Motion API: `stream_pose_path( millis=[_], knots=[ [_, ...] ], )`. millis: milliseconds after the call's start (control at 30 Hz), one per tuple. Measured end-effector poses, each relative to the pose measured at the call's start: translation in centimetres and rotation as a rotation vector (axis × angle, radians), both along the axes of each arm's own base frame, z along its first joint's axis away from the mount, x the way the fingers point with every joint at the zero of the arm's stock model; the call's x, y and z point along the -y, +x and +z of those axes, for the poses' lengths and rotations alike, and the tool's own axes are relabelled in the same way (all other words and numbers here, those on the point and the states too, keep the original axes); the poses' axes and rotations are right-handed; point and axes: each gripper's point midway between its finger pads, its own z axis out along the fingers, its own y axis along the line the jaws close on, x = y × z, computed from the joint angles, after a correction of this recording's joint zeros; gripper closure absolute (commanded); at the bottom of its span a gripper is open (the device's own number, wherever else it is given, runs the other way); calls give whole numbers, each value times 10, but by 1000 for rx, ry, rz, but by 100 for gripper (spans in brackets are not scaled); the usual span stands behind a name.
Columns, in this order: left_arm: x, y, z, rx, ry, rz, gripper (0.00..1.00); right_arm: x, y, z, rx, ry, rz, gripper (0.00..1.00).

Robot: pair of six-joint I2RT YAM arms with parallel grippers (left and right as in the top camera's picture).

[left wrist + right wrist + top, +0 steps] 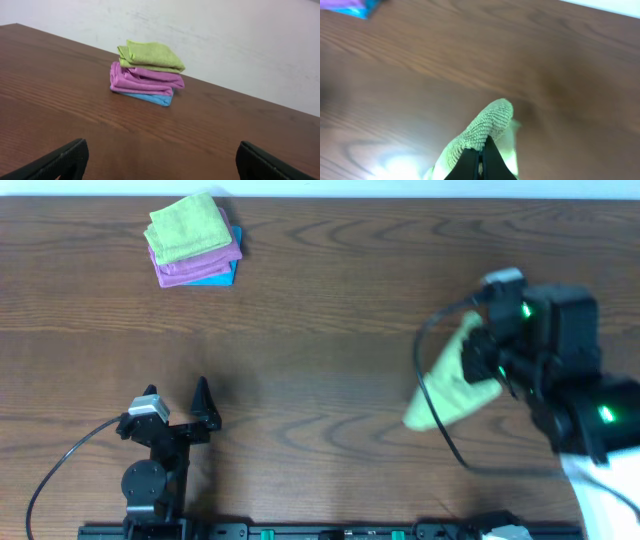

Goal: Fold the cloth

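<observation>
Wood-grain tabletop [330, 300], white wall behind | stack of folded cloths [193, 242]: far left, green over pink over blue | green cloth [450, 385]: right side, bunched, unfolded, pinched in right claw [481, 160] | left claw [162, 150]: wide, empty | progress: early, every fold apparently left.

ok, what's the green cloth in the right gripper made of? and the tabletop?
The green cloth looks like microfibre or terry, matte: a looped, nubby pile shows where the right gripper pinches it. The table has a wood-grain surface, semi-gloss, with grain lines and a glare patch. Solid wood or laminate, cannot tell.
</observation>
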Motion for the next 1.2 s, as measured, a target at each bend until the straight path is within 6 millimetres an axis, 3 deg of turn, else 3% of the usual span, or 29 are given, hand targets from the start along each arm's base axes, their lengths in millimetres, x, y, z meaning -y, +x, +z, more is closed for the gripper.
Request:
stream_pose_path(
  millis=[67,100,133,167,233,367,500,700,733,800,867,900,1000,1067,1200],
  knots=[
    [0,0,0,0,0,0,5,-31,19,-6,-37,82,99,99],
    [0,0,0,0,0,0,5,-51,27,-8,-68,120,167,94],
    [0,0,0,0,0,0,5,-65,31,-10,-95,136,217,33],
    [0,0,0,0,0,0,5,-72,32,-14,-132,120,242,1],
    [0,0,0,-1,0,0,5,-60,28,-18,-154,32,191,1],
    [0,0,0,0,0,0,5,-23,18,-4,-117,-76,51,1],
    [0,0,0,0,0,0,5,1,2,1,-129,-121,-27,1],
    [0,0,0,0,0,0,5,9,-4,-47,-246,-146,-81,1],
    [0,0,0,0,0,0,5,8,-4,-53,-260,-147,-83,7],
    [0,0,0,0,0,0,5,6,1,-63,-274,-144,-85,62],
    [0,0,0,0,0,0,5,3,9,-64,-263,-131,-84,89],
    [0,0,0,0,0,0,5,0,14,-66,-258,-123,-84,94],
    [0,0,0,0,0,0,5,-5,26,-77,-277,-114,-94,82],
    [0,0,0,0,0,0,5,-7,32,-92,-318,-119,-98,64],
    [0,0,0,0,0,0,5,-14,53,-119,-350,-123,-94,56]
  ],
)
